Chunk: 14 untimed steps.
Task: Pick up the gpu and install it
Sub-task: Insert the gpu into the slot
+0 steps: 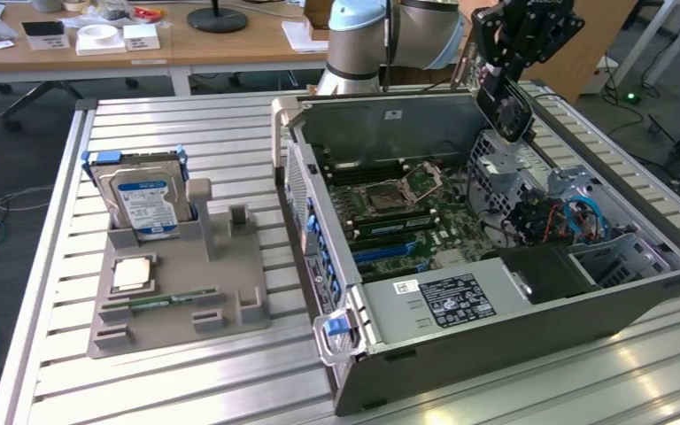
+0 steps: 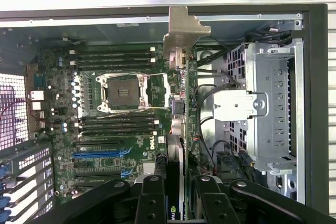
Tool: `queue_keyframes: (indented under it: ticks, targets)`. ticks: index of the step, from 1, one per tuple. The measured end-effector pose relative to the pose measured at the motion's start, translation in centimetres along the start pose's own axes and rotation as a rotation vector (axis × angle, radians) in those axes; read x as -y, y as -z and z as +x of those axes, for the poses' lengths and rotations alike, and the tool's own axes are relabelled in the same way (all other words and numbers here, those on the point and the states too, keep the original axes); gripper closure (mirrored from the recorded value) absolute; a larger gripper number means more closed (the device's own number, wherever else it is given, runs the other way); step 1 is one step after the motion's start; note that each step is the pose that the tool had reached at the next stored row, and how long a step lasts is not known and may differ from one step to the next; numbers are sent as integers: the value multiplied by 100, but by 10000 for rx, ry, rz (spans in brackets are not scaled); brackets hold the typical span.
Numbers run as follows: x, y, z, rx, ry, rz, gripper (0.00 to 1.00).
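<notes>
I had the gpu point(image 2: 184, 77) clamped between my claw point(image 2: 180, 203) fingers point(image 2: 152, 200). In the wrist view it was a thin dark strip, edge-on, with small parts on a green board edge and a bent, dull silver bracket point(image 2: 181, 27) at the end far from my grip. In the exterior view it hung below the claw, above the far right corner of the case point(image 1: 494, 345), and showed a round black fan point(image 1: 508, 111).

Its long axis lay across the way my fingers pointed, roughly level above the case.

Below it lay the green board point(image 2: 63, 150), busy with a square metal socket point(image 2: 122, 92), rows of long black slots and a blue slot. Beside that stood a perforated grey steel cage point(image 2: 273, 108) with loose black and blue cables. The case was a dark grey box, lying open on its side.

It sat on a table point(image 1: 174, 133) of ribbed aluminium slats. On the exterior view's left, a matte grey tray point(image 1: 174, 323) held an upright drive point(image 1: 145, 204) with a blue-white label and a small green stick point(image 1: 169, 299). Wooden desks point(image 1: 234, 44) stood behind.
</notes>
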State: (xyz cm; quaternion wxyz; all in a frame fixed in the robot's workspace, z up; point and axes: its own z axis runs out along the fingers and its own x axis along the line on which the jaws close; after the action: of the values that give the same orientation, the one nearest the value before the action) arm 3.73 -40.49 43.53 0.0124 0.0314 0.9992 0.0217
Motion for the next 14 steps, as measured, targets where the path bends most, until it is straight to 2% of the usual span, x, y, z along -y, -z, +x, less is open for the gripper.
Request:
queue_keyframes:
  ticks: [4, 14]
  targets:
    - [0, -2, 0, -11, 249, -5, 74]
    - [1, -15, 0, -89, 2010, -47, 74]
